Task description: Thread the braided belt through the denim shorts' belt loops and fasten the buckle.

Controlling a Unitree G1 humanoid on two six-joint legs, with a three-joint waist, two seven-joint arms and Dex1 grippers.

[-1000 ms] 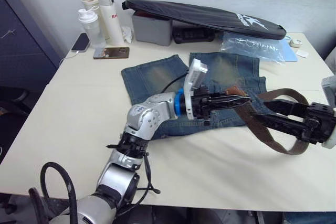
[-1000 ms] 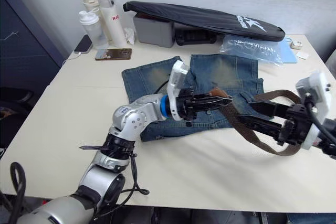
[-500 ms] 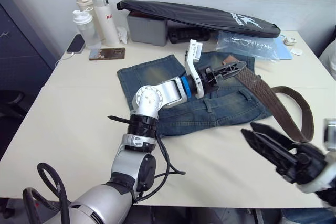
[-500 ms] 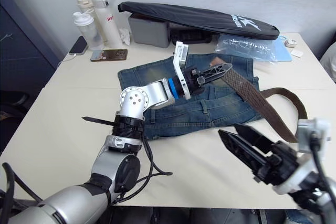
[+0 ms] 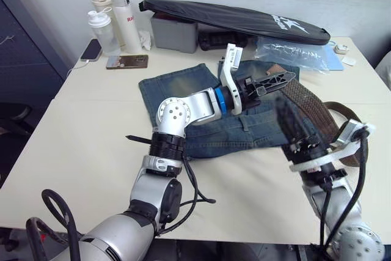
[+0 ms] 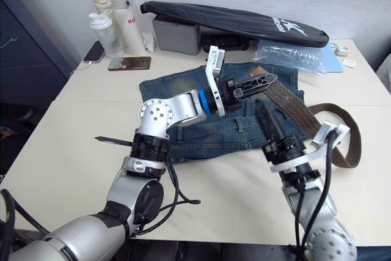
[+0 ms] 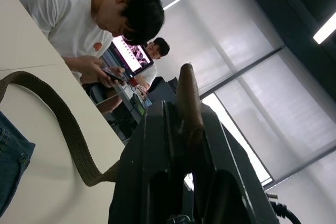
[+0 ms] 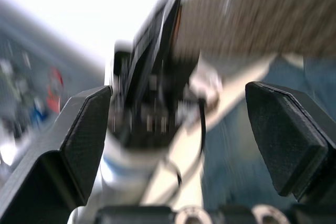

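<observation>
At frame centre the left gripper (image 5: pixel 276 81) was clamped on the tan leather tip of the long dark-brown woven braided belt (image 5: pixel 305 109), lifted above the faded blue-grey denim shorts (image 5: pixel 183 90) lying flat on the cream table (image 5: pixel 79 145). The strap drooped right in a loose loop. Lower right, the right gripper (image 8: pixel 184 129) pointed up at that tip, jaws spread wide and empty. By my reckoning no belt loop was threaded yet; buckle unfastened, everything left.
</observation>
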